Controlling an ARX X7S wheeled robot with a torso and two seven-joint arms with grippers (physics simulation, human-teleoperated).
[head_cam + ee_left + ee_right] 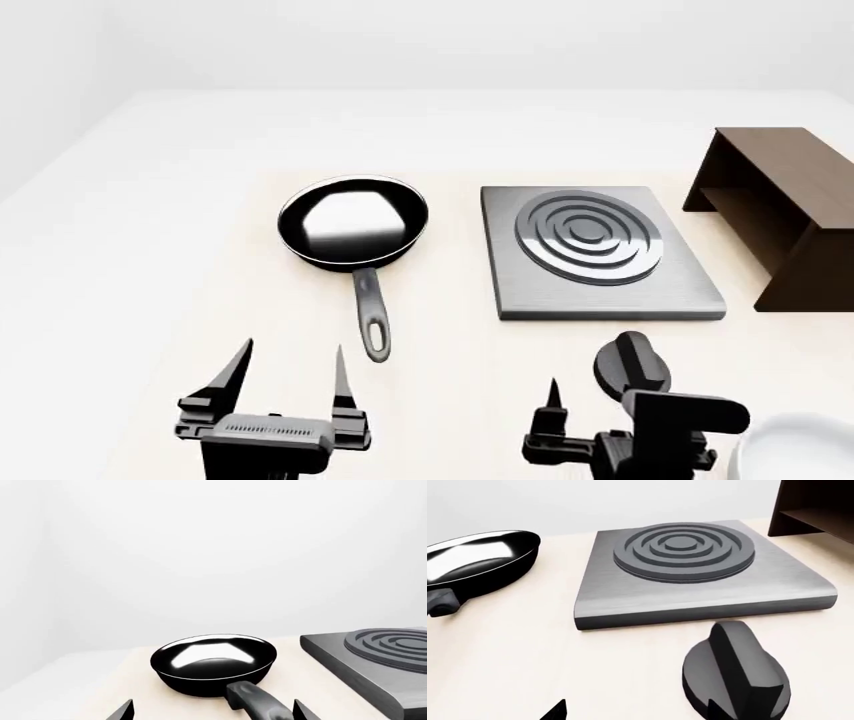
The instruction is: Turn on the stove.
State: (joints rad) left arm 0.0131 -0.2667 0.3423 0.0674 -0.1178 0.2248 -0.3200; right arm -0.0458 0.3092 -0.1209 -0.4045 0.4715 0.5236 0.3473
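- The knob (735,672) is a small black round dial with a raised ridge across its top. It sits on the table (160,230) just in front of the stove (601,250), apart from it, off the near right corner of the plate.
- In the right wrist view the ridge runs roughly away from the camera towards the stove, tilted slightly. That ridge is the long axis the fingers would have to straddle to twist the dial.
- The right gripper (594,415) is much the nearer tool: the knob lies just ahead of it and a little to its right. Only 1 fingertip shows clearly in the head view, and the wrist view shows 2 dark tips low in the frame with space between them, so its jaws appear parted and hold nothing.
- The left gripper (291,375) is well apart from the knob, its 2 fingers spread wide and empty, pointing at the handle of the frying pan (354,225).
- The likely next move is a short forward reach by the right arm, with the jaws lined up across the ridge.
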